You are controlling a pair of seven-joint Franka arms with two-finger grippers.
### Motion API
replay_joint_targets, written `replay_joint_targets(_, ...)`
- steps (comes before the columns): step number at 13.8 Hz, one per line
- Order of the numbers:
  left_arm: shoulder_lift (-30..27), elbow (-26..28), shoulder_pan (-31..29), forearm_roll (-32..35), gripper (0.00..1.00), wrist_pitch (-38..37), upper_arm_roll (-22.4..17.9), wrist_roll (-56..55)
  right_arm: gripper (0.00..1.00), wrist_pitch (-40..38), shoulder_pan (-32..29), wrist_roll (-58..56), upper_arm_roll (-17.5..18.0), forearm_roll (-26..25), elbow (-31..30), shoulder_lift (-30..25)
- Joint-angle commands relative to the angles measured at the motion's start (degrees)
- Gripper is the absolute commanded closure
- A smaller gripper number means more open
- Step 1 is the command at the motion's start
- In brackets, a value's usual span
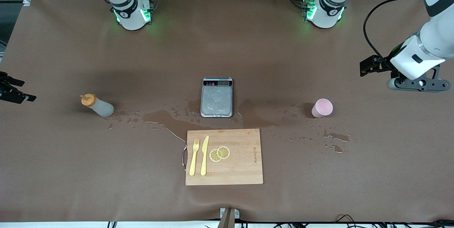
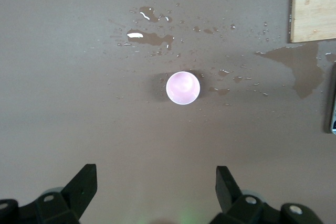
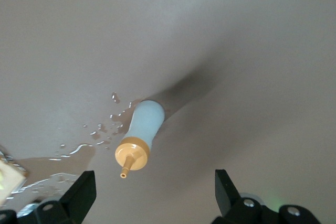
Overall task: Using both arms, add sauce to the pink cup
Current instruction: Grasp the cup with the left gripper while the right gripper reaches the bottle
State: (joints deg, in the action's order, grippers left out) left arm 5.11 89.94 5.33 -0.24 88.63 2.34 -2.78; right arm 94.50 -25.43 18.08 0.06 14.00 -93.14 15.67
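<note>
Even, bright overhead light glints off the puddles [image 1: 333,136], and the sauce bottle [image 3: 139,135] casts a soft shadow.

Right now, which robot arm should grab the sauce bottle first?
Probably the right arm. Its open right gripper hangs over the sauce bottle at its end of the table. The open left gripper hangs by the pink cup.

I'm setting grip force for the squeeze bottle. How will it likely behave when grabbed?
The sauce bottle stands upright, tall over a narrow base, so a sideways nudge would probably tip it. Its translucent body looks like soft plastic, so it would likely dent and squirt under a hard squeeze. Spilled liquid lies beside it, so it may be slippery.
</note>
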Motion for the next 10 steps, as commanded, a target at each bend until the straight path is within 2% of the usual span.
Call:
replay_joint_targets(1,2.08,-0.64,-0.93,-0.55,0.00,-0.04,0.12,0.85,0.00,-4.75,-5.14,2.14,0.90,8.38,2.09,5.06)
replay_joint_targets(3,2.35,-0.73,-0.75,-0.55,0.00,0.05,0.21,0.76,0.00,-7.04,-7.09,4.76,0.99,10.86,2.17,9.01)
replay_joint_targets(5,3.06,-0.65,-0.84,-0.99,0.00,0.22,0.30,0.76,0.00,-7.22,-7.44,5.39,0.99,11.04,3.57,12.88)
replay_joint_targets(7,4.37,-0.12,-0.14,-1.17,0.00,0.57,0.39,0.76,0.00,-7.40,-7.44,8.88,0.99,11.22,4.02,14.30)
replay_joint_targets(8,4.73,0.67,-0.14,-1.08,0.00,1.18,0.47,0.76,0.00,-7.49,-7.62,10.56,0.99,12.70,4.11,15.44)
replay_joint_targets(10,4.64,3.47,-0.75,-1.08,0.00,4.51,0.56,0.76,0.00,-9.06,-9.98,10.93,0.99,19.62,4.11,18.86)
